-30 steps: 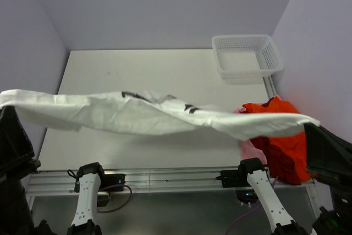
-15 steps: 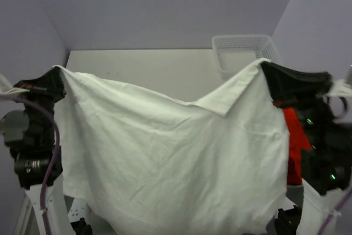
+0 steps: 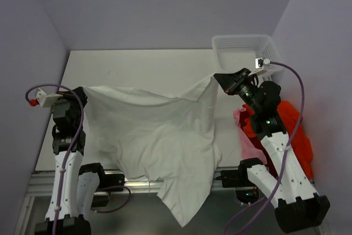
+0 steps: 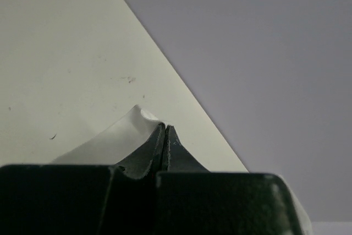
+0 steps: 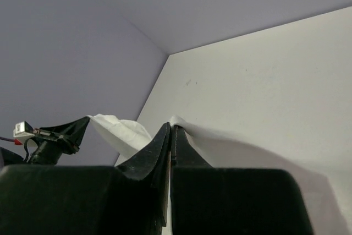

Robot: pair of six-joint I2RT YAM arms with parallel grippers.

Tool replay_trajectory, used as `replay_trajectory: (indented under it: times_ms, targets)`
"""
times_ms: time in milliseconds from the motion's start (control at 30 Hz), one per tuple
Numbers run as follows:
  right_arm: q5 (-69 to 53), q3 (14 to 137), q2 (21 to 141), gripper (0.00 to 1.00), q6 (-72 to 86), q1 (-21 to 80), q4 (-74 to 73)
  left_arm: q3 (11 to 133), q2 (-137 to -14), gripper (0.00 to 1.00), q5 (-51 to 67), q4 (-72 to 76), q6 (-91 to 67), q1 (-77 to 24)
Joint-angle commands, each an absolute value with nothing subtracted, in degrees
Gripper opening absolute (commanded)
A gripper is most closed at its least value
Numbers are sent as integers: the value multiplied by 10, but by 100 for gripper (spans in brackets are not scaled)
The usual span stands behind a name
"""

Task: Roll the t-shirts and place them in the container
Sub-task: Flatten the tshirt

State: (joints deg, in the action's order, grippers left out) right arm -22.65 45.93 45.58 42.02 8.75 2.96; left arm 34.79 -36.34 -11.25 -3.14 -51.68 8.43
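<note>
T-shirt [image 3: 159, 136] being spread flat
Left tool [image 3: 83, 89] and right tool [image 3: 216, 77] are clamping its corners; level, taut lowering is looking wisest.

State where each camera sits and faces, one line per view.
Top external: above, behind the bases, looking down on table, left arm, right arm, white t-shirt.
Left wrist: looks along left gripper across the table.
Right wrist: looks along right gripper, leftward, at the left gripper.
Both wrist views share the pinched white t-shirt.
</note>
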Motion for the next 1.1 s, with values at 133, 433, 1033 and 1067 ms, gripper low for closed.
replay_trajectory:
  times_ms: [133, 433, 1033, 1067]
  targets:
    - [-202, 455, 652, 0, 439, 89, 242, 333, -563, 0, -141, 187, -561, 84]
    - [-209, 622, 902, 0, 460, 89, 279, 423, -797, 0, -108, 288, -564, 84]
    - [-233, 1312, 1362, 88, 456, 86, 47, 868, -1154, 81, 14, 53, -521, 110]
    - [-232, 1304, 1340, 88, 454, 85, 52, 866, -1149, 94, 11, 49, -520, 111]
